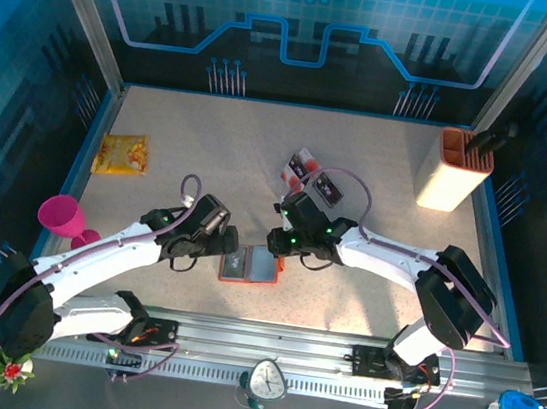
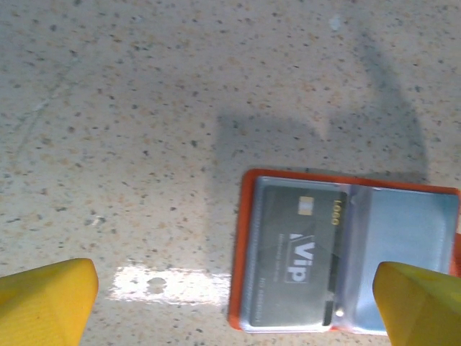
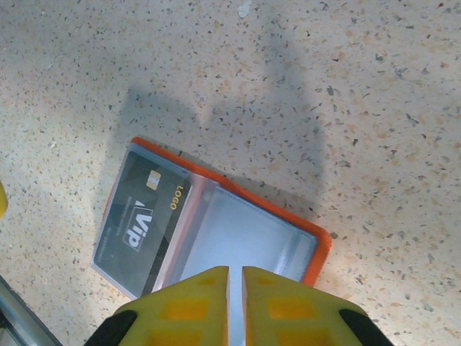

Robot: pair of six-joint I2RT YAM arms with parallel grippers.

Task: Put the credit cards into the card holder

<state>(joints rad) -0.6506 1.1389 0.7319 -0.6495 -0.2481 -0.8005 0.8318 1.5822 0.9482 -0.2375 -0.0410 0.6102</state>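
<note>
The orange-red card holder lies open and flat on the table between both grippers. A black VIP card sits inside its left clear pocket, and the right pocket looks bare. My left gripper hovers just above the holder's left edge, jaws wide open and holding nothing. My right gripper hangs over the holder's right half, fingers almost touching with nothing seen between them. Two loose credit cards lie further back, behind the right gripper.
A tall cream-and-orange container stands at the back right. A yellow snack packet lies at the left, with a pink cup near the left edge. A small clock sits on the front rail.
</note>
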